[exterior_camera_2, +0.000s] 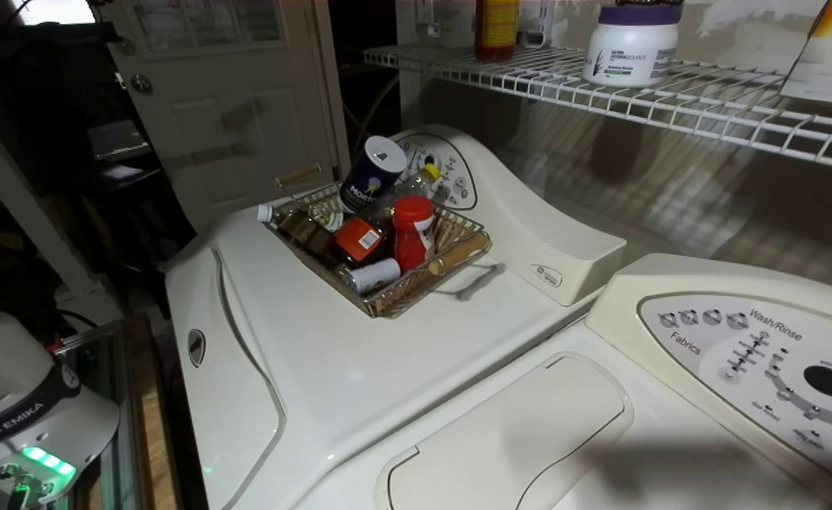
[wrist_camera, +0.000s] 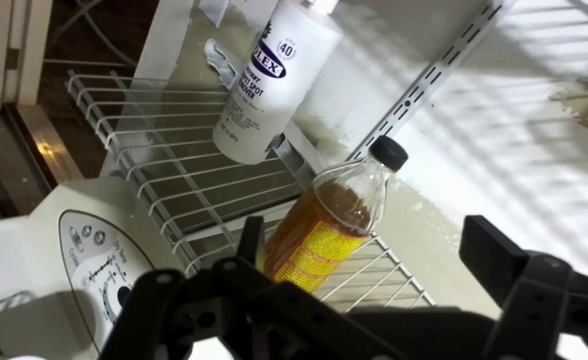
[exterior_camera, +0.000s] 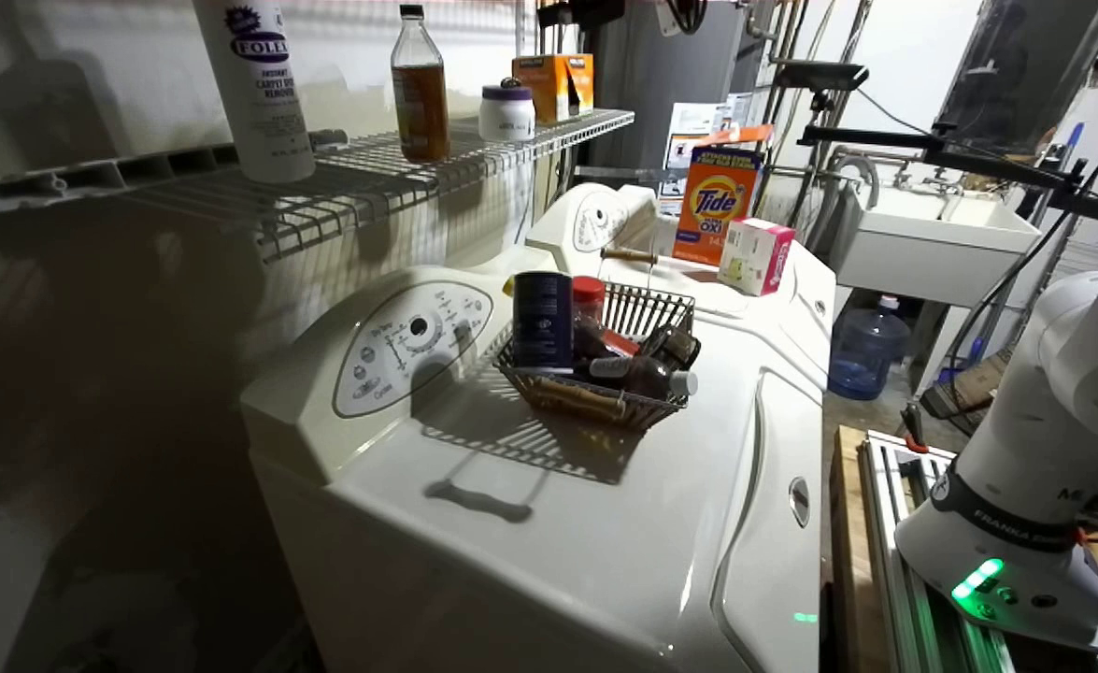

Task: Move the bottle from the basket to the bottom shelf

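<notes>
In the wrist view, my tool (wrist_camera: 364,239) stands spread; it covers the base of the black-capped bottle (wrist_camera: 329,227) on the bottom shelf (exterior_camera_2: 713,119). The upper edge crops the white bottle (wrist_camera: 273,90). In both exterior views, the brown bottle (exterior_camera: 644,376) lies tilted in the basket (exterior_camera_2: 405,296), white cap at the rim; I cannot make out its base or label text.

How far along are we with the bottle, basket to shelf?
Done: the black-capped bottle stands on the shelf, released; in both exterior views the white-capped bottle lies in the basket.
In hand: nothing; the jaws stand open, with a black-capped bottle beyond them in the wrist view.
Left: only backing the open gripper away from the shelf.
</notes>
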Robot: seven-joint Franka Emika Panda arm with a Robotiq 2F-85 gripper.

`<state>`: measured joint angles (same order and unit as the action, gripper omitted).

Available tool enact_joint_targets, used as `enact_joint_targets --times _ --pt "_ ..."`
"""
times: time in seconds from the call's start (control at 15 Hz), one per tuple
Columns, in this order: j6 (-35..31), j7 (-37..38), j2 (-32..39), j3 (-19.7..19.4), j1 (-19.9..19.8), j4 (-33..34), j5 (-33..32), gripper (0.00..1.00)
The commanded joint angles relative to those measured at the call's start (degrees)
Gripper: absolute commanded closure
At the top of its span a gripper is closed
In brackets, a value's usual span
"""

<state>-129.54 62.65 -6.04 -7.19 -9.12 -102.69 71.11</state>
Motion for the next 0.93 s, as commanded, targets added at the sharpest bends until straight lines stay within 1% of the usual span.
enact_joint_targets --times 0.0,0.27,0.47,0.67,0.87 --pt "1.7 -7.5 -7.1 -0.3 0.1 -7.5 -4.9 0.0" --pt "2.7 -11.1 -10.9 0.1 -0.4 -11.4 -10.7 0.0" --pt "1.8 -12.4 -13.0 0.6 -0.7 -13.8 -14.8 0.0" --pt "1.3 -13.3 -14.7 0.7 -0.8 -15.5 -17.3 0.0" --pt "1.2 -14.3 -16.1 0.7 -0.8 -16.7 -18.4 0.0"
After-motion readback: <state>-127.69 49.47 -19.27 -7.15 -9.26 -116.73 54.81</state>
